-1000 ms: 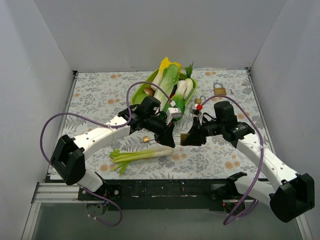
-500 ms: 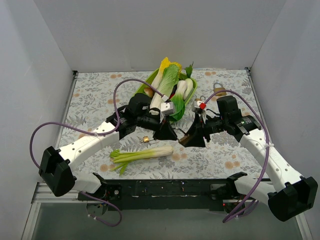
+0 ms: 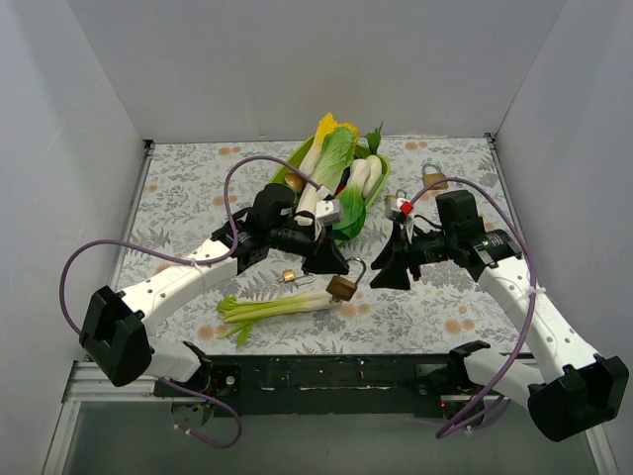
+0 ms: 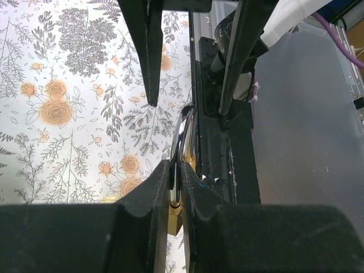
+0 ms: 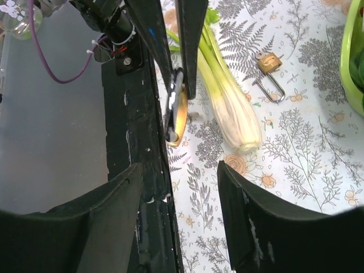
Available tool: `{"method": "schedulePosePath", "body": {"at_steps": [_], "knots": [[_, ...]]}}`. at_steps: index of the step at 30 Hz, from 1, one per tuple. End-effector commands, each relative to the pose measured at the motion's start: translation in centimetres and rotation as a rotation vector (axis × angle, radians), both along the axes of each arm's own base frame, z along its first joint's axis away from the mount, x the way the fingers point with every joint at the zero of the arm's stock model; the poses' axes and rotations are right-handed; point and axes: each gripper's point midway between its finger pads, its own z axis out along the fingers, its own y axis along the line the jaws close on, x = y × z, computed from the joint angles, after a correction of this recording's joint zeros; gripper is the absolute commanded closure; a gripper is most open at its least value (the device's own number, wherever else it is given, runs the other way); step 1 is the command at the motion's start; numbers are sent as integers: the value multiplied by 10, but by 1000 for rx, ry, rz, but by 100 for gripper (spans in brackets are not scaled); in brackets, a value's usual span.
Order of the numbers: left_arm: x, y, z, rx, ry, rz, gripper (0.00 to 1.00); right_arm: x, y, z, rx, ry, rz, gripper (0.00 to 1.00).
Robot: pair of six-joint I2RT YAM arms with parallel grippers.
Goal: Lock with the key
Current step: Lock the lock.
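While left fingers (image 4: 142, 213) pinch padlock (image 3: 341, 288), (by shackle (image 4: 183, 132))

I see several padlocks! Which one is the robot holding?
The brass padlock pinched by its shackle in the left gripper; the small padlock and the back padlock lie loose.

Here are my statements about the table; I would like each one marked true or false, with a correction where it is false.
1. The left gripper holds a padlock. True.
2. The right gripper is closed on that same padlock. False: its jaws stand open, with nothing between them.
3. The celery lies inside the green basket. False: it lies flat on the table, towards the near edge.
4. A small padlock lies on the table close to the celery. True.
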Motion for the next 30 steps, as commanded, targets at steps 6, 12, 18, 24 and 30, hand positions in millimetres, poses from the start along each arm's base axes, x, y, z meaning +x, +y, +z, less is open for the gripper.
{"method": "schedulePosePath", "body": {"at_steps": [6,12,18,24,30], "knots": [[20,-7,55,-168,218,102,100,7,0,4,57,82,-123,30],[29,-13,72,-232,272,119,100,12,11,12,175,122,-125,13],[33,-16,81,-263,309,129,100,19,22,21,270,148,-127,10],[38,-19,84,-274,341,143,100,15,31,23,276,160,-88,32],[40,-19,79,-243,381,154,96,12,32,27,265,148,-69,99]]}}
